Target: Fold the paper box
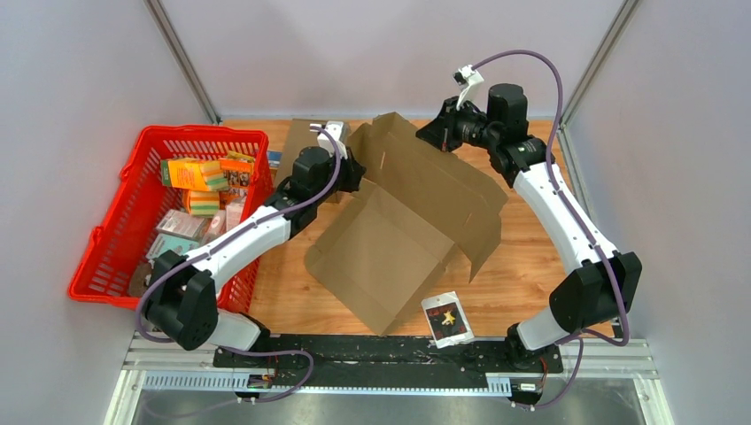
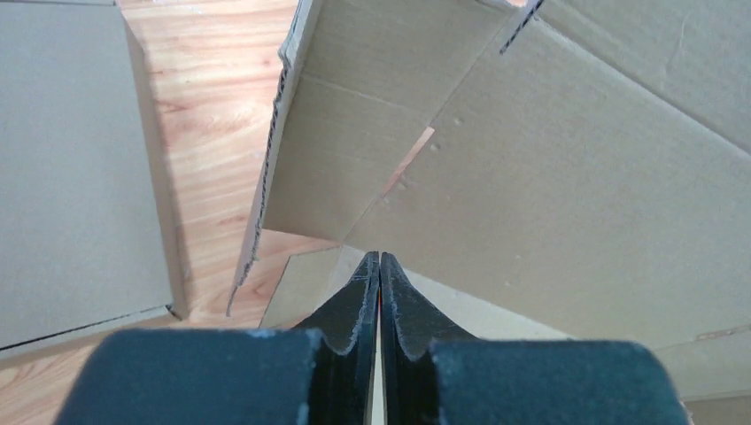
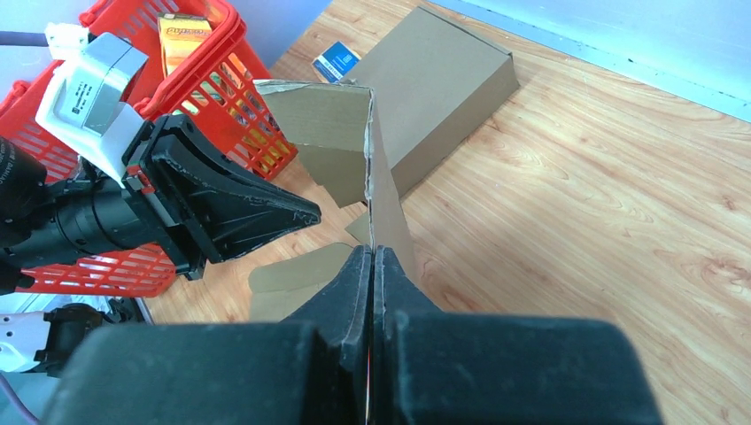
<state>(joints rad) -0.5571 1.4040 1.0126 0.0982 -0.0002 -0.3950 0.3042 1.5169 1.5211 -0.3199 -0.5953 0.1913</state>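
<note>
The paper box [image 1: 416, 221] is an open brown cardboard carton lying half unfolded in the middle of the wooden table, its flaps spread. My right gripper [image 3: 373, 251] is shut on the edge of an upright back flap [image 3: 323, 111]; from above it sits at the box's far corner [image 1: 436, 135]. My left gripper [image 2: 379, 258] has its jaws pressed together with nothing between them, pointing at the box's inner wall [image 2: 549, 177]. In the top view it [image 1: 357, 173] is at the box's left side, and the right wrist view shows its tip [image 3: 314, 213] just short of the flap.
A red basket [image 1: 133, 221] full of packaged goods stands at the left. A closed flat cardboard box [image 1: 301, 146] lies at the back left, with a small blue packet [image 3: 336, 62] beside it. A black-and-white packet [image 1: 447, 319] lies near the front edge.
</note>
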